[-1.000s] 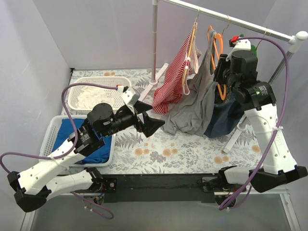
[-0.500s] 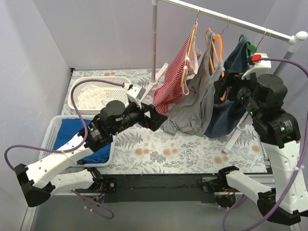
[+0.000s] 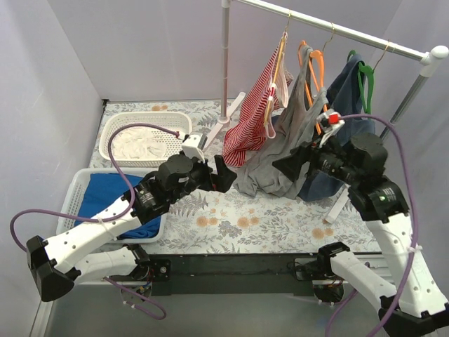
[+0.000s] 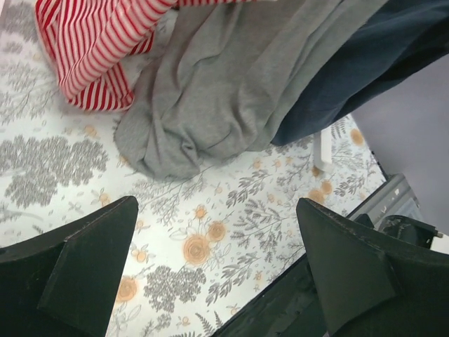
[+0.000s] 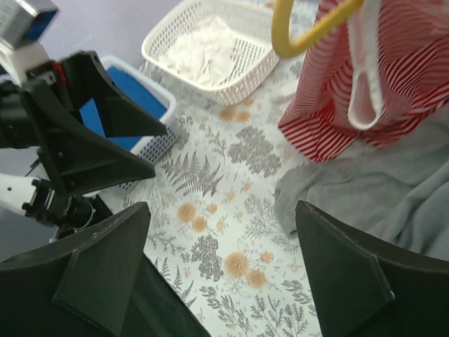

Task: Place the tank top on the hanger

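The grey tank top (image 3: 284, 151) hangs by its straps on the orange hanger (image 3: 317, 67) on the rail, and its lower part lies bunched on the floral table (image 4: 203, 98). My left gripper (image 3: 226, 170) is open just left of the bunched hem, above the tablecloth (image 4: 216, 210), with nothing between its fingers. My right gripper (image 3: 286, 165) is open in front of the hanging grey fabric, well above the table (image 5: 221, 210). The tank top's hem (image 5: 365, 196) lies below that gripper, apart from the fingers.
A red-and-white striped top (image 3: 252, 119) hangs on a yellow hanger (image 5: 309, 28) left of the tank top. A navy shirt (image 3: 347, 84) on a green hanger (image 3: 363, 84) hangs to the right. A white basket (image 3: 144, 137) and a blue-filled bin (image 3: 116, 196) stand at the left. The rack's pole (image 3: 225, 63) stands behind.
My right arm has come down a little from the hanger and its jaws have opened. My left arm has come lower and turned.
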You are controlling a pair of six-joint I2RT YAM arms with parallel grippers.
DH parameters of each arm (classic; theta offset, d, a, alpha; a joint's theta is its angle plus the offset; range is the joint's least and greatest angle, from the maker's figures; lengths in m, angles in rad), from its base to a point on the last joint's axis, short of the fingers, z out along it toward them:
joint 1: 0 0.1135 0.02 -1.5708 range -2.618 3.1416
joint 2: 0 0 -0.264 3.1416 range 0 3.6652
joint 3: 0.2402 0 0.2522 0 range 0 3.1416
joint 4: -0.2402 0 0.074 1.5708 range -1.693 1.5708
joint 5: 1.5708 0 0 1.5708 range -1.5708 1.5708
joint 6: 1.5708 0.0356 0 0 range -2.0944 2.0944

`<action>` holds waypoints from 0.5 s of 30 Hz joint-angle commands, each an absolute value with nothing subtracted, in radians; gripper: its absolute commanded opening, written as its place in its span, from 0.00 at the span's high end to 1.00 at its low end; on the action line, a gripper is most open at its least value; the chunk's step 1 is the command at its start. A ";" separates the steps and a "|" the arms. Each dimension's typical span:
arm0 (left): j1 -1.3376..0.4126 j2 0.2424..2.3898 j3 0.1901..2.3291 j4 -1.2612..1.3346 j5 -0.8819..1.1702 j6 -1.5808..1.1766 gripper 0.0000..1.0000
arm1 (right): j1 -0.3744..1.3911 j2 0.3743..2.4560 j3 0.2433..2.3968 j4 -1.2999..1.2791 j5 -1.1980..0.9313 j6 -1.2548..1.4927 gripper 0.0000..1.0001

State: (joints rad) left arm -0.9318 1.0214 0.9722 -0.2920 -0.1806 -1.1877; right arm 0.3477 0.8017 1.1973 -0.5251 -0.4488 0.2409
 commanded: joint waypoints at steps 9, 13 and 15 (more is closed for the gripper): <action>-0.934 0.890 0.770 -0.380 -0.365 -1.410 0.02 | 0.730 0.718 0.674 -0.080 -0.119 0.344 0.03; -0.934 0.905 0.727 -0.391 -0.400 -1.468 0.02 | 0.775 0.706 0.441 0.132 0.027 0.367 0.01; -0.934 0.919 0.713 -0.390 -0.417 -1.483 0.02 | 0.775 0.725 0.407 0.205 0.038 0.356 0.01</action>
State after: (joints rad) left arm -0.9318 0.9104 0.7406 -0.3717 -0.3431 -1.4189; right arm 0.7692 0.7174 0.4770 -0.0509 -0.1204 0.3386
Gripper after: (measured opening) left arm 0.981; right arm 0.984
